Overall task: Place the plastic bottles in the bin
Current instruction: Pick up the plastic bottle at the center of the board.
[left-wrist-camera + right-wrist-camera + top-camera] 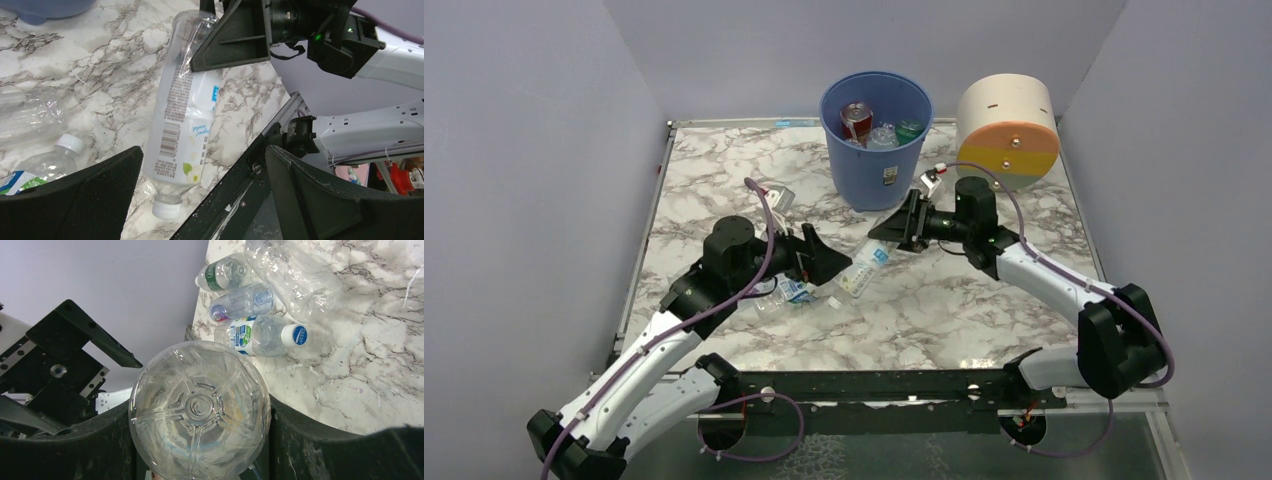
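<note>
Where the left arm reaches over the marble table (984,300), loose bottles (252,335) lie flat in a huddle. The right wrist view shows four: one green-labelled, one with a blue-and-white cap, one between those two, and one large crumpled clear one. Just beside them the left gripper (829,262) has its jaws spread wide and holds nothing. It faces the held bottle and is moving, still close to it.

At centre, one bottle (182,125) is held nearly level with its white cap over the tabletop; I cannot tell if it touches. The right gripper (889,230) pinches it at the base end, a finger on either side of the round bottom. My guess is that this grip lets the bottle swing up and tip over the rim.

The blue bin (844,170) stands upright just behind, near the right gripper, with its mouth open. Three items show inside: one red-labelled, one clear, one green-capped. To the right stands one cream drum (1009,110), which has no part in the job.

Tally: four on the table, one in hand, three binned.
</note>
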You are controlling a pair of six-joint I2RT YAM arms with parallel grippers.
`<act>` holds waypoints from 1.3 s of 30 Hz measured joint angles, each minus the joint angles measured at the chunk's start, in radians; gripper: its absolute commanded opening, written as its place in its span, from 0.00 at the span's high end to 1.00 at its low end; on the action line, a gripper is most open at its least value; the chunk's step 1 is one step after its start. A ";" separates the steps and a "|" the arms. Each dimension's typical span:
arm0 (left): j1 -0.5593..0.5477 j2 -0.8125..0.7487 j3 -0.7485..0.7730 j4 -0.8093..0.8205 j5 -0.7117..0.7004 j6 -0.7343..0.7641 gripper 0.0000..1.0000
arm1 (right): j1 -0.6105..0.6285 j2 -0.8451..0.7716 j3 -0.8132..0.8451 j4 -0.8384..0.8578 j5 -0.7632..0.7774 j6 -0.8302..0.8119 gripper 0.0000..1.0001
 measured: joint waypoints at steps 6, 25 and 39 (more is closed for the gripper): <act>0.000 -0.108 -0.049 -0.048 -0.023 -0.017 0.01 | 0.000 -0.043 0.084 -0.115 0.021 -0.072 0.41; 0.000 -0.156 -0.064 -0.090 -0.031 -0.027 0.01 | 0.000 -0.063 0.427 -0.373 0.127 -0.241 0.40; 0.000 -0.168 -0.063 -0.092 -0.030 -0.024 0.01 | -0.036 0.051 0.715 -0.444 0.225 -0.321 0.36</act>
